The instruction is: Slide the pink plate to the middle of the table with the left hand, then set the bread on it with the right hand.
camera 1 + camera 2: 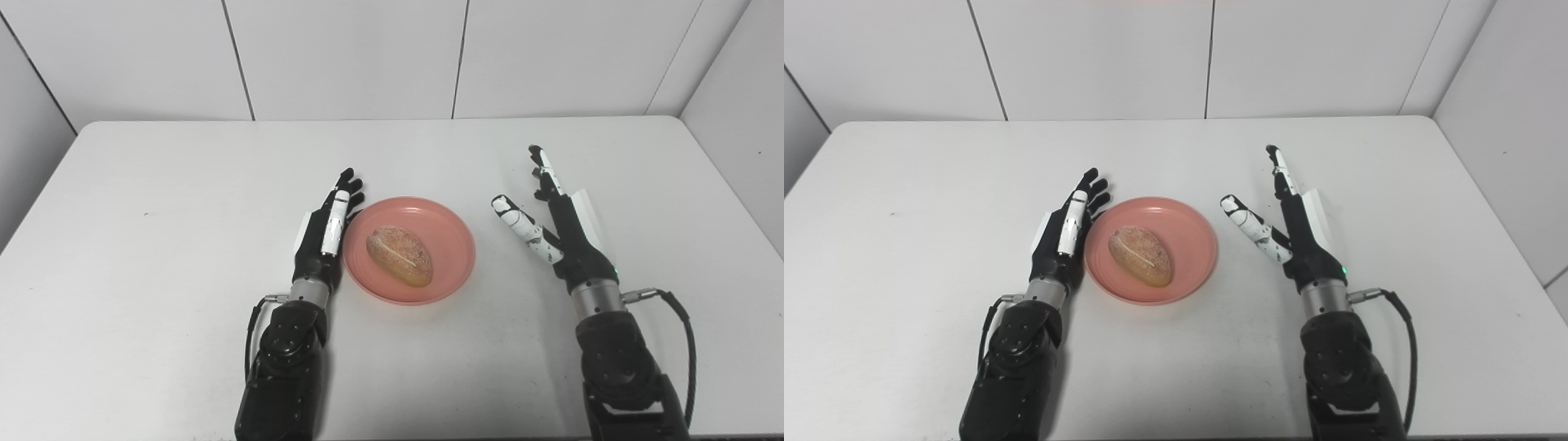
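the left hand lies flat on edge, fingers straight and together, holding nothing, its inner side right against the left rim of the pink plate; that reads as the pushing pose for a slide, and whether it truly touches the rim is hard to tell. the plate sits about midway between the table's left and right edges, a little toward the near edge. the bread roll lies in the plate's well, long axis angled from far-left to near-right, so both steps look done. to the right, well apart from the plate, the right hand stands empty with fingers straight and thumb splayed toward the plate, likely a release pose. bare table lies wide on both sides and toward the far edge, so either arm has free room to draw away.
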Tool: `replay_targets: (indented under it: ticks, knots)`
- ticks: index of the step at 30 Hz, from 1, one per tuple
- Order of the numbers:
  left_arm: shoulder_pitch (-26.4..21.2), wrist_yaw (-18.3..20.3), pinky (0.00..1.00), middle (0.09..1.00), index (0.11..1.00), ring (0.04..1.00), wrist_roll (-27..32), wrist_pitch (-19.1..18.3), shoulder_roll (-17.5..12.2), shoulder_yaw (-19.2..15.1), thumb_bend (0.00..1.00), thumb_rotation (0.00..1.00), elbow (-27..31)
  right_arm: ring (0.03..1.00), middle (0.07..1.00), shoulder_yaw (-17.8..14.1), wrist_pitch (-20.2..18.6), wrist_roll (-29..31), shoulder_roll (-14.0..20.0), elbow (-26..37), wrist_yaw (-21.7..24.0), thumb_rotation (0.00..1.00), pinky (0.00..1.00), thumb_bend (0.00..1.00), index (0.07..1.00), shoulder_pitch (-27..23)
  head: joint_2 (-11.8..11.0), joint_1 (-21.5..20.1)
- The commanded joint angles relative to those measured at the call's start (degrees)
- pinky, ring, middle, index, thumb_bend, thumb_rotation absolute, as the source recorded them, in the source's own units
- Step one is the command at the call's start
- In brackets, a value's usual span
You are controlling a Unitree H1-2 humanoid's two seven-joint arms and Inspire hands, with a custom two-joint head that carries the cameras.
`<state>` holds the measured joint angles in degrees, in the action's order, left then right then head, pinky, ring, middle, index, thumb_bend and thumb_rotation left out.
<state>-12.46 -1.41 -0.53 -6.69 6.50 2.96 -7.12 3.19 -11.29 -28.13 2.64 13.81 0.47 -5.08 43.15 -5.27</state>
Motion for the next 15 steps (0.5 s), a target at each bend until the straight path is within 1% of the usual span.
replay_targets:
  ticks: [1,2,3,6,9,12,14,15]
  knots:
    - [0.5,-1.0,0.96,0.976,0.968,0.968,-1.3,0.9,-0.4,0.0,0.37,1.0,2.7,0.966,0.985,-0.4,6.7,3.2,-1.1,-0.1,-3.1,1.0,0.91,0.71,0.988,-0.5,0.0,0.4]
    - [1.0,-0.9,0.96,0.98,0.973,0.972,-1.5,0.7,-0.4,0.0,0.37,1.0,3.5,0.978,0.994,-0.6,7.9,4.6,-1.4,-0.6,-3.7,1.0,0.92,0.68,0.995,0.0,0.0,0.4]
    - [1.8,-0.8,0.96,0.979,0.973,0.972,-1.4,0.6,-0.3,0.0,0.37,1.0,4.7,0.979,0.995,-0.9,9.6,7.0,-2.0,-1.2,-3.8,1.0,0.92,0.67,0.995,0.9,-0.1,0.6]
    - [4.4,-0.4,0.98,0.983,0.976,0.979,-1.3,0.8,-0.2,0.1,0.37,1.0,7.9,0.988,1.0,-1.0,12.6,12.4,-3.2,-2.6,-3.6,1.0,0.94,0.64,0.998,3.1,-0.2,0.4]
    - [7.0,-0.3,0.99,0.988,0.983,0.986,-1.7,1.4,-0.4,0.5,0.38,1.0,10.5,0.99,1.0,-0.3,13.1,14.9,-4.7,-2.6,-3.5,1.0,0.95,0.62,0.994,5.3,-0.2,0.3]
    - [8.7,0.0,0.98,0.991,0.988,0.983,-1.9,1.4,-0.8,0.7,0.4,1.0,12.0,0.972,0.988,0.6,13.4,15.5,-5.4,-2.7,-3.5,1.0,0.92,0.52,0.984,6.6,-0.1,1.3]
    - [9.1,0.2,0.98,0.99,0.988,0.982,-2.0,1.4,-1.1,0.9,0.4,1.0,12.4,0.969,0.987,0.8,13.5,16.4,-5.5,-2.9,-3.0,1.0,0.92,0.51,0.983,6.9,-0.1,1.8]
    - [9.2,0.2,0.98,0.99,0.987,0.982,-2.0,1.4,-1.2,1.0,0.4,1.0,12.4,0.964,0.983,0.9,13.4,17.0,-5.5,-2.9,-2.9,1.0,0.91,0.48,0.98,6.9,0.0,1.8]
